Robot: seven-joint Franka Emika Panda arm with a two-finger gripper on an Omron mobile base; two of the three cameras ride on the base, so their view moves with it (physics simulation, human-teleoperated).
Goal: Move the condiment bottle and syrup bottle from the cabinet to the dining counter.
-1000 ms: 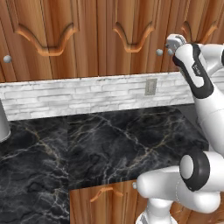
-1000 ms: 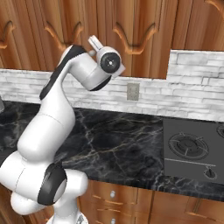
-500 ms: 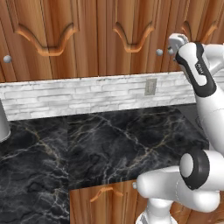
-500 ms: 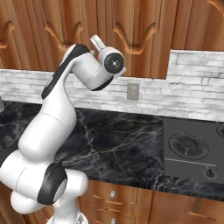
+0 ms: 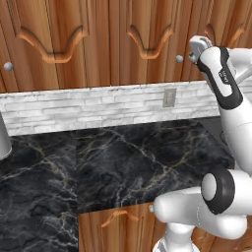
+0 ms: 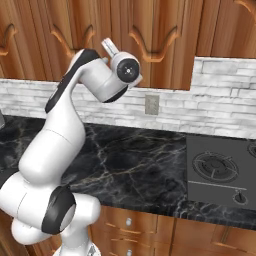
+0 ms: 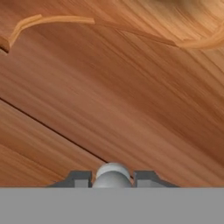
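Observation:
The reddish-brown cabinet (image 5: pixel 98 44) hangs above the brick wall with its doors shut, so the condiment bottle and the syrup bottle are hidden. The dining counter is out of view. My gripper (image 7: pixel 113 180) is raised against the cabinet door (image 7: pixel 131 96). Its two dark fingertips (image 7: pixel 81 178) press on either side of a small round silver knob (image 7: pixel 113 174). In the left base view the hand (image 5: pixel 193 51) sits right beside that knob (image 5: pixel 179 59). The right base view shows the wrist (image 6: pixel 112 50) against the same cabinet (image 6: pixel 200 30).
A black marble counter (image 5: pixel 123 152) runs below a white brick wall (image 5: pixel 98 106) with an outlet (image 5: pixel 170 97). A stove top (image 6: pixel 220 170) lies to the right. A grey vessel (image 5: pixel 4 135) stands at the far left. Wooden drawers (image 5: pixel 118 216) sit under the counter.
The fingers have closed in on the silver knob. The hand has edged slightly closer to the cabinet door.

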